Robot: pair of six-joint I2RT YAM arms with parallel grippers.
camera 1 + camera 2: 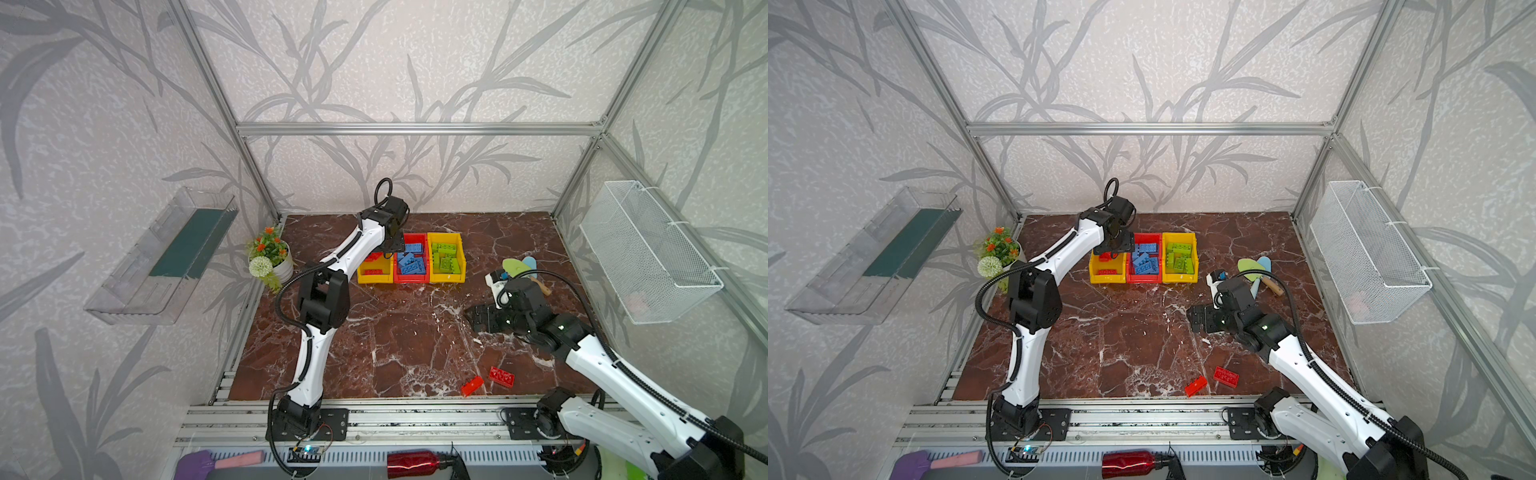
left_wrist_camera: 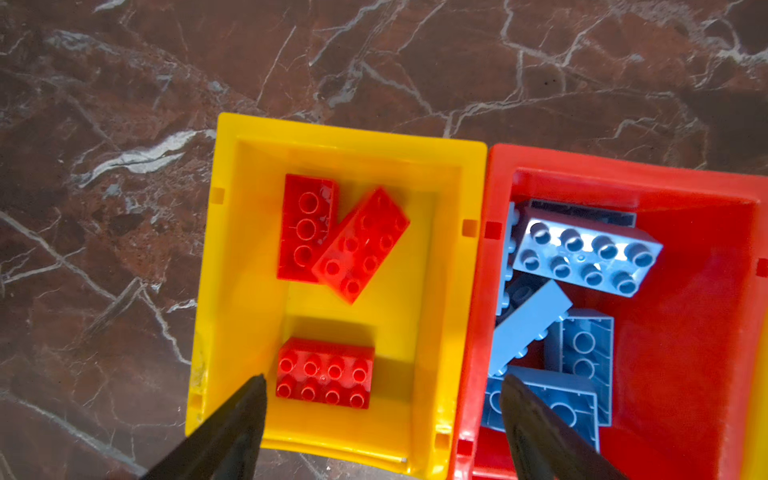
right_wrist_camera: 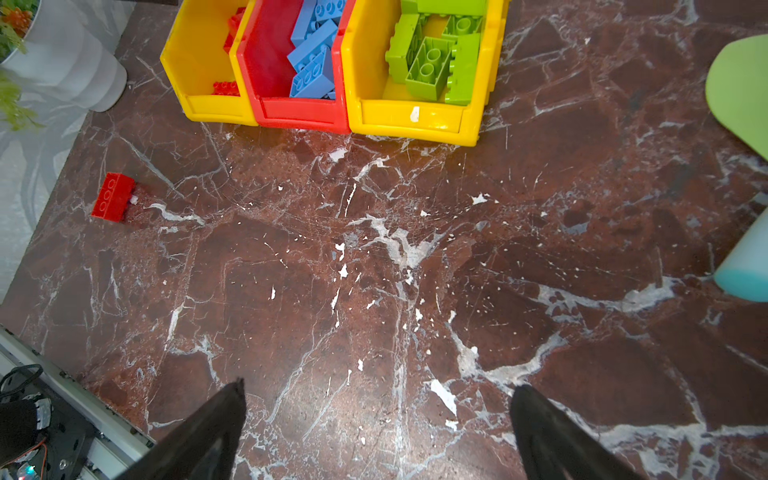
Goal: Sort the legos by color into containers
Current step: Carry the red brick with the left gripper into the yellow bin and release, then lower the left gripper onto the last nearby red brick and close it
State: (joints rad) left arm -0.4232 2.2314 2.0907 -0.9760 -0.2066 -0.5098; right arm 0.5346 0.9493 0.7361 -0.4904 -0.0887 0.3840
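Left gripper (image 2: 382,380) is spread wide, nothing pinched, over the yellow bin (image 2: 232,291); a red brick (image 2: 324,374) is seen inside, between the tips. Right gripper (image 3: 379,385) is spread too, over bare table (image 3: 374,249). Two loose red bricks (image 1: 472,385) are shown in a top view, only one from the right wrist.

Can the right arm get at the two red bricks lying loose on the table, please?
Probably yes. The right fingers are open and empty, and both red bricks lie in the open on that arm's side of the table, with nothing over them. The arm would need to fold back.
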